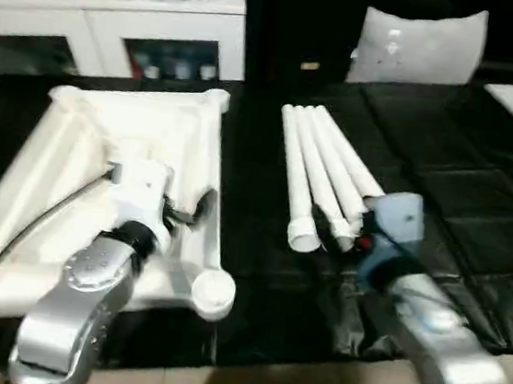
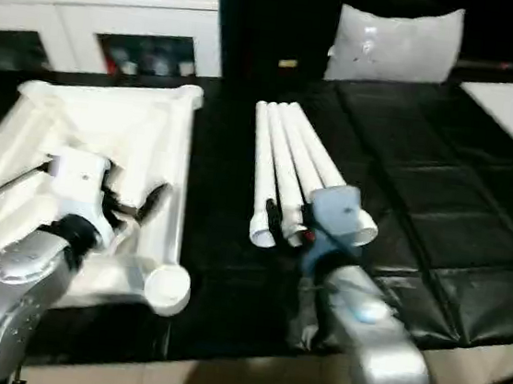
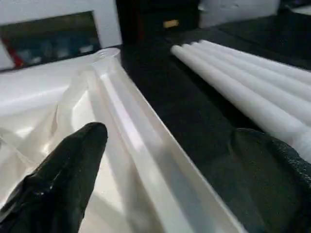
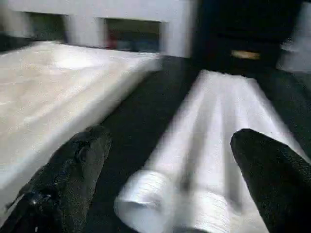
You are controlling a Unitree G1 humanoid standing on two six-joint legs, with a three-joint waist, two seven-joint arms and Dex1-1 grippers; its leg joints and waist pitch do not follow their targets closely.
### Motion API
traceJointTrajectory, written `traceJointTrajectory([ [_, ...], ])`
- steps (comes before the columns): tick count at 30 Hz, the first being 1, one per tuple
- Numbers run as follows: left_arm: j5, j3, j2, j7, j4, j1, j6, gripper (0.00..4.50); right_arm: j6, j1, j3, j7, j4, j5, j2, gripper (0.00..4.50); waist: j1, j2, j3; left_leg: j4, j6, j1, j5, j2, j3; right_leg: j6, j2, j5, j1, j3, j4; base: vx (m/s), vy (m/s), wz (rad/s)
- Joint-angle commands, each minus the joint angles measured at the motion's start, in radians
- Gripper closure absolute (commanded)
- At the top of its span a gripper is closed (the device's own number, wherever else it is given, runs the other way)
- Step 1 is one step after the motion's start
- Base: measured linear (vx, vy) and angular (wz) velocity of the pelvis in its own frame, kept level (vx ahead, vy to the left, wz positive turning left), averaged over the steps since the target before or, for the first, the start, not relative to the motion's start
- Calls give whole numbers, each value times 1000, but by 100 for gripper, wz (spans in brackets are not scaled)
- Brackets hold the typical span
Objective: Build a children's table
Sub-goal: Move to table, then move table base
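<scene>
Black quilted surface with the table parts laid out

A black padded surface (image 1: 477,208) with stitched square panels spans the frame. At left, lying directly on it, is the white tabletop (image 1: 78,135), underside up, a round corner socket (image 1: 213,291) at its lower right corner. Right of centre, four white tube legs (image 1: 320,167) lie side by side, touching, fanning slightly toward the lower edge. A grey cushion (image 1: 422,44) rests at the upper right.

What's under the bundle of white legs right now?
The four legs lie side by side directly on the black padded mat, right of the upturned tabletop. Their near ends are partly covered by the right gripper, so that stretch is hidden.
</scene>
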Motion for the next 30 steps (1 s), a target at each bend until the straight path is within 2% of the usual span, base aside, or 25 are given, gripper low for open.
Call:
traceJointTrajectory([
  [1, -14, -16, 49, -77, -24, 22, 6, 36, 18, -17, 17, 89, -4, 37, -32, 0, 14, -12, -28, -73, 4, 7, -279, 67, -17, -115, -85, -355, 10, 53, -117, 0, 0, 0],
  [2, -29, -26, 89, -130, -33, 32, 0, 36, 18, -21, 24, 141, 0, 49, -65, 0, 17, -9, -28, -77, -2, 12, -309, 72, -19, -125, -82, -323, 8, 52, -113, 0, 0, 0],
  [4, -41, -43, 159, -218, -45, 50, -28, 50, 9, -25, 36, 208, 8, 56, -111, 0, 27, -8, -29, -81, -8, 16, -315, 76, -15, -141, -80, -247, 6, 54, -106, 0, 0, 0],
  [5, -41, -52, 192, -258, -52, 59, -44, 66, 0, -27, 42, 233, 14, 56, -131, 0, 37, -14, -30, -83, 0, 13, -299, 76, -14, -143, -83, -201, 11, 53, -103, 0, 0, 0],
  [6, -62, -64, 267, -354, -70, 80, -51, 78, -11, -25, 49, 292, 17, 72, -165, 0, 42, -16, -32, -83, 11, 11, -277, 75, -10, -146, -86, -163, 13, 54, -98, 0, 0, 0],
  [7, -71, -68, 294, -387, -77, 88, -49, 81, -14, -24, 51, 312, 18, 78, -176, 0, 42, -16, -32, -83, 11, 11, -277, 75, -10, -146, -86, -163, 13, 54, -98, 0, 0, 0],
  [8, -83, -71, 323, -423, -85, 98, -43, 83, -16, -22, 55, 334, 17, 84, -187, 0, 45, -14, -32, -83, 21, 13, -249, 76, -6, -159, -86, -108, 12, 53, -94, 0, 0, 0],
  [9, -100, -77, 390, -496, -95, 123, -42, 90, -26, -18, 70, 377, 13, 90, -215, 0, 52, -10, -35, -79, 27, 16, -234, 76, -5, -165, -85, -70, 12, 52, -91, 0, 0, 0],
  [10, -104, -85, 426, -526, -92, 130, -30, 102, -24, -19, 75, 395, 11, 96, -227, 0, 51, -14, -34, -79, 33, 14, -224, 75, -3, -168, -84, -49, 12, 52, -89, 0, 0, 0],
  [11, -104, -85, 426, -526, -92, 130, -30, 115, -24, -19, 75, 395, 11, 96, -227, 0, 53, -15, -34, -79, 42, 14, -205, 75, 0, -172, -85, -22, 14, 52, -88, 0, 0, 0],
  [12, -89, -104, 473, -561, -74, 136, -36, 121, -19, -18, 84, 421, 4, 108, -243, 0, 57, -15, -35, -77, 48, 16, -194, 75, 1, -177, -87, -10, 15, 51, -88, 0, 0, 0],
  [15, -54, -122, 496, -578, -39, 136, -75, 133, -13, -15, 95, 440, -6, 113, -252, 0, 58, -16, -31, -78, 50, 17, -216, 77, 4, -181, -87, -45, 13, 53, -92, 0, 0, 0],
  [16, -30, -135, 507, -583, -4, 125, -105, 147, -9, -10, 105, 454, -15, 115, -260, 0, 60, -13, -31, -80, 41, 19, -231, 78, 3, -184, -89, -73, 12, 53, -94, 0, 0, 0],
  [18, -13, -152, 509, -590, 36, 98, -138, 165, -7, -1, 112, 465, -27, 118, -267, 0, 61, -14, -28, -85, 20, 21, -277, 81, 2, -174, -90, -131, 12, 55, -97, 0, 0, 0],
  [19, -8, -161, 507, -596, 52, 86, -146, 167, -9, 2, 114, 468, -29, 118, -268, 0, 61, -14, -28, -85, 20, 21, -277, 81, 2, -174, -90, -131, 12, 55, -97, 0, 0, 0],
  [20, 5, -183, 503, -611, 90, 63, -169, 170, -12, 12, 119, 471, -34, 113, -272, 0, 62, -10, -28, -87, 7, 23, -295, 79, 1, -172, -91, -154, 10, 57, -98, 0, 0, 0],
  [22, 12, -192, 502, -617, 104, 55, -180, 195, -12, 16, 122, 472, -36, 110, -275, 0, 61, -14, -29, -89, 2, 21, -295, 81, -1, -167, -92, -146, 12, 57, -98, 0, 0, 0],
  [25, 43, -230, 513, -650, 164, 22, -219, 208, -2, 28, 123, 472, -48, 116, -280, 0, 59, -14, -32, -86, 5, 21, -271, 79, 1, -168, -92, -109, 14, 58, -95, 0, 0, 0],
  [27, 48, -243, 508, -680, 203, -1, -236, 213, 2, 30, 123, 472, -52, 116, -282, 0, 57, -12, -34, -84, 13, 19, -242, 80, 1, -179, -92, -63, 16, 56, -92, 0, 0, 0],
  [28, 48, -245, 508, -686, 208, -4, -238, 240, 3, 31, 123, 472, -52, 117, -282, 0, 57, -13, -35, -82, 17, 21, -235, 78, 2, -184, -90, -50, 15, 56, -90, 0, 0, 0],
  [30, 52, -264, 514, -715, 232, -20, -245, 247, 13, 34, 124, 479, -56, 122, -288, 0, 57, -12, -36, -82, 21, 20, -225, 79, 2, -193, -92, -29, 17, 55, -88, 0, 0, 0],
])
